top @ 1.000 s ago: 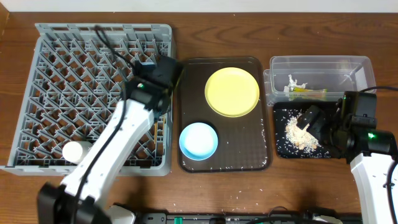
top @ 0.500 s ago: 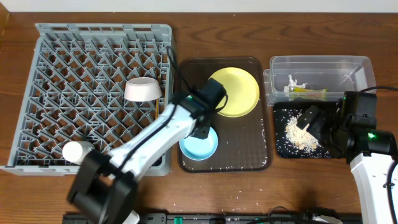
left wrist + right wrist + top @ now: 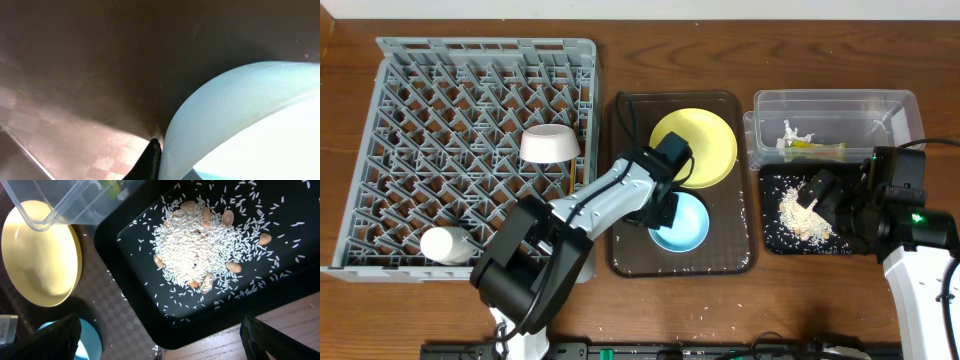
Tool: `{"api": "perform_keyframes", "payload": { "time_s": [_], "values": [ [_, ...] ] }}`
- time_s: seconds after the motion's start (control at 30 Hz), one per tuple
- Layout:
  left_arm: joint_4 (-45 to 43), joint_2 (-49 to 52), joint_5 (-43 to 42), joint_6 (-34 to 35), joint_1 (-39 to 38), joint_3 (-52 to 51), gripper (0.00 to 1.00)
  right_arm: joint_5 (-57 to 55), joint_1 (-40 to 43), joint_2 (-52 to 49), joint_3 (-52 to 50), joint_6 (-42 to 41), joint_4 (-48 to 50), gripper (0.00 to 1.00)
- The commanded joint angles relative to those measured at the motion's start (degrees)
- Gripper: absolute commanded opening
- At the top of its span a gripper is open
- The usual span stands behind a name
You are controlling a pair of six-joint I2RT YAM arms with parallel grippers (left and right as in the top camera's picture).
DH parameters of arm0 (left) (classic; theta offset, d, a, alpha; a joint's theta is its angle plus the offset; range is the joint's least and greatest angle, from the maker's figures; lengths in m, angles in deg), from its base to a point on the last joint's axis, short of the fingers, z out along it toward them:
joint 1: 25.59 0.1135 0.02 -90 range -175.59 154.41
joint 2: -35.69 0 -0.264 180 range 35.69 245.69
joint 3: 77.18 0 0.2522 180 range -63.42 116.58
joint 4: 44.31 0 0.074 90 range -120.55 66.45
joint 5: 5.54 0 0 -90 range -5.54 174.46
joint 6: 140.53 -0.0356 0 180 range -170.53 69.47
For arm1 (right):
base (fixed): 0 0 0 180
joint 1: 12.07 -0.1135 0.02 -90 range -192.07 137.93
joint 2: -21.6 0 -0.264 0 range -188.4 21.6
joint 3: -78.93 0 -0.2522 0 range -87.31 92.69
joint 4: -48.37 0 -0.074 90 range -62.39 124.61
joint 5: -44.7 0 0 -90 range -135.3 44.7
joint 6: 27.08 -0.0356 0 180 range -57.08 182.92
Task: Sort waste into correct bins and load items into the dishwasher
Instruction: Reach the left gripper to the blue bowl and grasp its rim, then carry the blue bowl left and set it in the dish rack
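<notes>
Three items already sit in the grey rack [image 3: 380, 60] on the left of the overhead frame: beige-white bowl [image 3: 549, 144], looks inverted, toward its right side, white cup [image 3: 440, 243] at lower left, and chopstick in the right side. Waste looks sorted: snack wrapper [image 3: 815, 150] and white scrap [image 3: 790, 130] in the clear tub [image 3: 840, 105] upper right, rice leftovers [image 3: 800, 215] in the black tray [image 3: 770, 240] below it.

Light blue bowl [image 3: 678, 222] is on the brown serving tray [image 3: 630, 255], lower middle, just below the yellow plate [image 3: 705, 140]. Left pincer [image 3: 665, 205] is at the bowl's left rim. The wrist view shows one finger [image 3: 151, 159] against the outer wall and the other is hidden, so we cannot tell if it is pinching.

We read the rim approach as a grip across the wall, since the bowl looks too wide to span. Right pincer [image 3: 157, 330] hangs spread and empty over the black tray, probably parked clear of the left arm. We see one chopstick.
</notes>
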Motion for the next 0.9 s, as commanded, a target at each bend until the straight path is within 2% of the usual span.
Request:
{"api": "perform_keyframes", "payload": {
  "time_s": [0.0, 0.13, 0.27, 0.43, 0.53, 0.57, 0.73, 0.87],
  "values": [
    [1.22, -4.28, -1.81, 0.94, 2.03, 1.97, 0.08, 0.28, 0.7, 0.04, 0.26, 0.72, -0.02, 0.99],
    [1.97, -11.91, -0.81, 0.92, 4.74, 1.99, 0.08, 0.28, 0.7, 0.04, 0.26, 0.74, -0.04, 0.99],
    [6.08, -21.73, 13.25, 0.94, 9.22, 2.01, 0.07, 0.28, 0.7, 0.04, 0.26, 0.74, -0.04, 0.99],
    [10.21, -34.45, 50.69, 0.9, 16.98, 2.01, 0.08, 0.28, 0.7, 0.04, 0.26, 0.74, -0.02, 0.99],
    [7.3, -36.28, 70.07, -1.42, 22.1, 1.99, 0.07, 0.28, 0.7, 0.04, 0.26, 0.74, -0.02, 0.99],
    [6.05, -35.95, 73.26, -2.1, 23.85, 1.99, 0.08, 0.28, 0.7, 0.04, 0.26, 0.74, -0.04, 0.99],
    [-1.77, -31.06, 75.67, -8.37, 33.09, 1.99, 0.07, 0.26, 0.7, 0.04, 0.26, 0.74, 0.0, 0.99],
    [-2.91, -23.39, 75.87, -8.5, 36.76, 1.99, 0.07, 0.26, 0.7, 0.04, 0.26, 0.74, -0.02, 0.99]
  ]
}}
